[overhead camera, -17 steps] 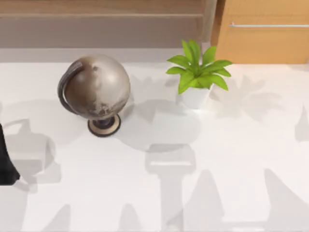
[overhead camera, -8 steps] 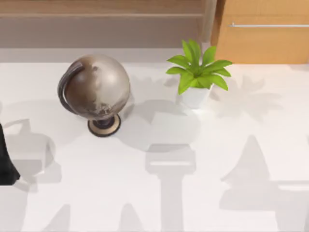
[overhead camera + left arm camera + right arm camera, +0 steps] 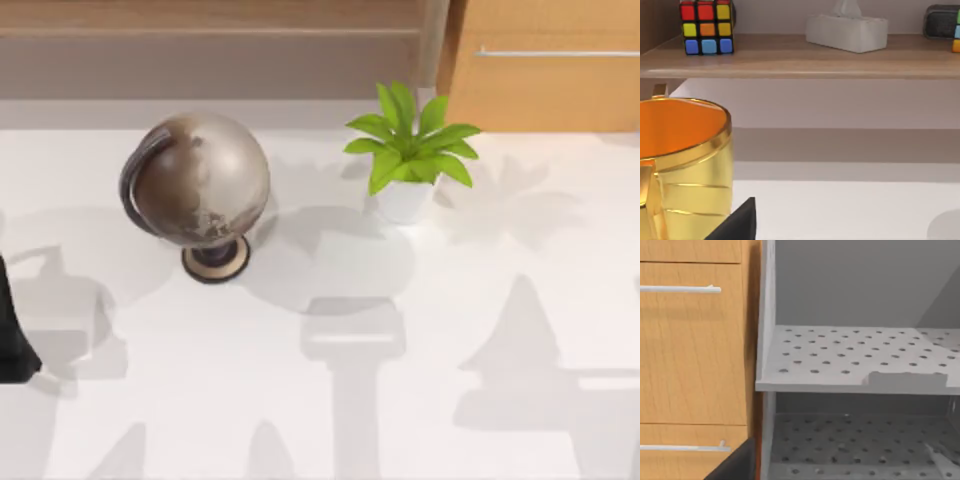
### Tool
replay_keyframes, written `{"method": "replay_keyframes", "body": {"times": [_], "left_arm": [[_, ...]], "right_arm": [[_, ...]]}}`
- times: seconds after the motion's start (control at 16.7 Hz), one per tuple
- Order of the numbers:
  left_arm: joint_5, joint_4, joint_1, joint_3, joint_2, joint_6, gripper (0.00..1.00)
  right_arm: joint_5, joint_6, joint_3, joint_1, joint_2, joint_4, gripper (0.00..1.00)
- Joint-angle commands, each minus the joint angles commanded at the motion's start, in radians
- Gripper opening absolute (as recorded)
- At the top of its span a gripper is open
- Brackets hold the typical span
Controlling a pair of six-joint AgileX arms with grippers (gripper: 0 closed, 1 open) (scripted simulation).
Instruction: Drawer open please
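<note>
Since a second ago, only a shadow on the table [image 3: 300,400] at the right has shifted, drawing back toward the right and the far side; globe [image 3: 200,180] and potted plant [image 3: 408,150] are unmoved. The drawer [image 3: 545,90] is seen shut at the far right edge, its silver bar handle [image 3: 556,52] lying left to right. In the right wrist view the drawer front [image 3: 690,355] and handle [image 3: 680,289] are faced ahead of the right gripper, off to one side, well apart. Whether either gripper is open cannot be told. The left arm [image 3: 12,330] is parked at the left edge, beside a gold cup [image 3: 685,165]. The right arm is judged nearer.
</note>
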Motion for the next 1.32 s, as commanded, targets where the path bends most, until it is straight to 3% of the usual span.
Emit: {"method": "replay_keyframes", "body": {"times": [0.36,0.96,1.14,1.32], "left_arm": [[0.0,0.0,0.0,0.0,0.0,0.0,1.0],[0.0,0.0,0.0,0.0,0.0,0.0,1.0],[0.0,0.0,0.0,0.0,0.0,0.0,1.0],[0.0,0.0,0.0,0.0,0.0,0.0,1.0]], "right_arm": [[0.171,-0.273,0.187,0.154,0.167,0.199,1.0],[0.48,-1.267,0.38,0.548,0.655,0.404,1.0],[0.618,-1.451,0.429,0.664,0.808,0.447,1.0],[0.721,-1.545,0.445,0.708,0.911,0.458,1.0]]}}
